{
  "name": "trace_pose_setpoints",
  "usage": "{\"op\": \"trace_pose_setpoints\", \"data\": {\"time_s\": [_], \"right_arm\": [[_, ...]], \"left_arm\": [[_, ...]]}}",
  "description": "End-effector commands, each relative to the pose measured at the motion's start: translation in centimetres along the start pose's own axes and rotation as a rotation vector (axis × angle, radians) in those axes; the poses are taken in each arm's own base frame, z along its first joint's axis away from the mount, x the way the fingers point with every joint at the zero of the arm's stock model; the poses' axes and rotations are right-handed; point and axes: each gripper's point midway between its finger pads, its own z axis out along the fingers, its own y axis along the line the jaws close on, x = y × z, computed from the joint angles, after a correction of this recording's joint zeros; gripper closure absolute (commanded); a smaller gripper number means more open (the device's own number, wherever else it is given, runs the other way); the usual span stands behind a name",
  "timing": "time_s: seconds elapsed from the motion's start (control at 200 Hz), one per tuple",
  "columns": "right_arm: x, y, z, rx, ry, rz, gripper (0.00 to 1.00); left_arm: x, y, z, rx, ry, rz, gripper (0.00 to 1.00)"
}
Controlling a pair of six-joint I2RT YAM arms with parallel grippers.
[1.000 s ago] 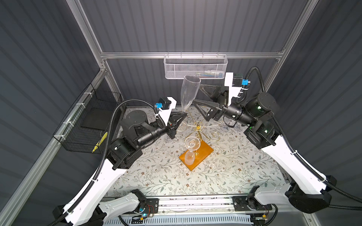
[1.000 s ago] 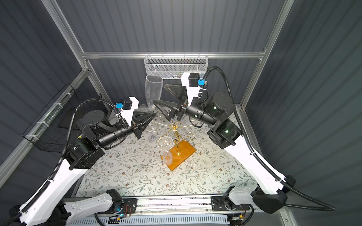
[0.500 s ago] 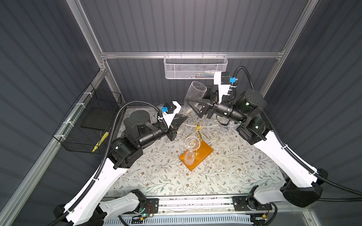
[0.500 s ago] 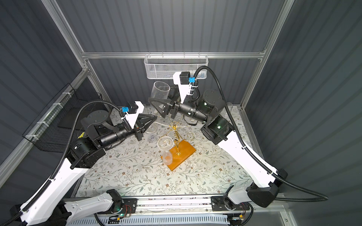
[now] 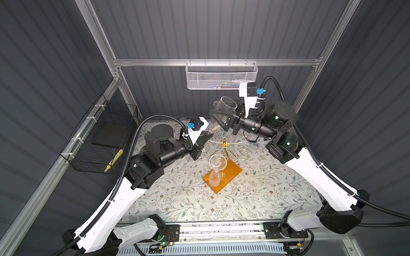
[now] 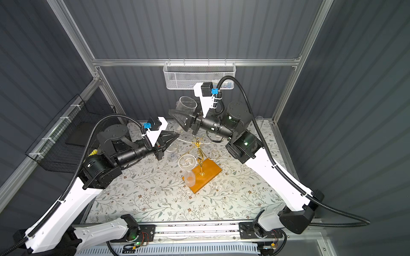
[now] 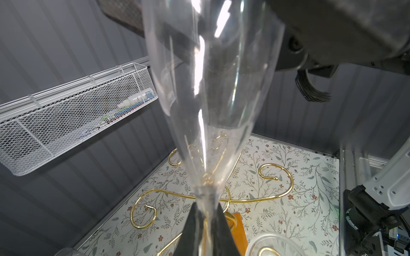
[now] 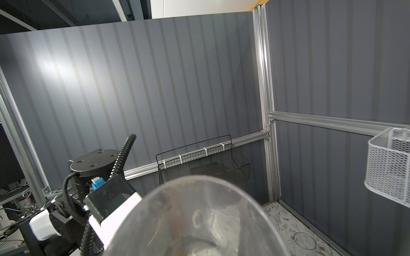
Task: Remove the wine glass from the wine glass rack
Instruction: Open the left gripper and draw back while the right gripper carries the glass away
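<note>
Left tool [image 7: 206, 209] pinches the wine glass [image 7: 213, 88] stem.

The open rim of a clear wine glass [image 8: 199, 217] fills the near foreground, its mouth turned to the camera. Just behind it is the left arm [image 8: 95, 168], with a blue connector [image 8: 96, 184] and a ribbed black cable. A black wire basket [image 8: 204, 164] hangs on the grey ribbed wall and a white mesh basket [image 8: 388, 166] on the adjoining wall. On the floral tabletop [image 8: 286, 219], near its edge below that wall, sits a small clear round glass piece [image 8: 304, 241].

Wine glass [image 5: 225, 106] sits behind wine glass rack [image 5: 231, 175], apparently below basket [image 5: 221, 76].
</note>
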Motion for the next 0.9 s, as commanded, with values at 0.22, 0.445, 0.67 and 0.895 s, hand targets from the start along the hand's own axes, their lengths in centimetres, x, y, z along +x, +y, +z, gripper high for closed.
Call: {"op": "trace_pose_setpoints", "data": {"time_s": [0.22,0.445,0.67,0.895], "right_arm": [[-3.0,1.3,-1.9,0.011,-0.083,-0.134,0.53],[-6.0,0.1,-5.6,0.148,-0.103,-0.291,0.54],[-7.2,-3.3,-11.1,0.408,-0.058,-0.456,0.56],[-6.1,-6.4,-18.1,0.69,-0.005,-0.566,0.58]], "left_arm": [[-2.2,0.4,-2.2,-0.049,-0.083,-0.008,0.45],[-2.9,1.1,-6.1,-0.137,-0.142,-0.043,0.36],[-1.0,1.9,-8.8,-0.235,-0.122,-0.09,0.35],[0.5,2.3,-9.7,-0.279,-0.104,-0.132,0.35]]}}
